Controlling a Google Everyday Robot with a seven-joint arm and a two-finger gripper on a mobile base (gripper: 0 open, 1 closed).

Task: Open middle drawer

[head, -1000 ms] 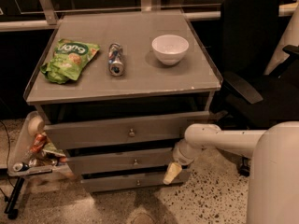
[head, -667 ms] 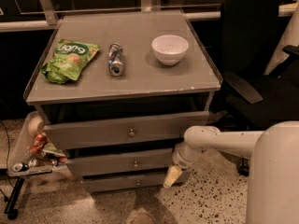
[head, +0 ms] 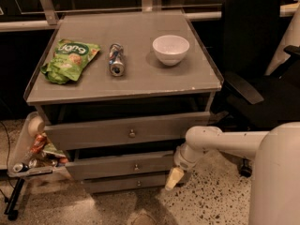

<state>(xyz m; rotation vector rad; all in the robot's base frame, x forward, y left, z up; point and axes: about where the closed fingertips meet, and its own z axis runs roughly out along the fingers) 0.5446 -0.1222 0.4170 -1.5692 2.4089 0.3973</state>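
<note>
— Speckled floor and a grey cabinet fill the scene; where does the robot's gripper sit?

— Low at the cabinet's front right corner. It hangs pointing down from the white arm, which reaches in from the right. Whether it is spread or pressed together cannot be told.

— And the middle drawer?

— Directly left of the gripper. The drawer's right end meets the gripper in the view, though contact cannot be confirmed. Its small round knob is at the centre of the front, well left of the gripper, and nothing grips it.

— What surrounds that drawer?

— Above it is the tallest, widest drawer, and below it the narrow bottom drawer.

— Further out?

— On the cabinet's top, a white bowl stands to the right. A can lies on its side at the middle, and a green snack bag lies to the left. A black office chair stands right of the cabinet, behind the arm. A tray of cans and wrappers hangs at the cabinet's left side.
</note>
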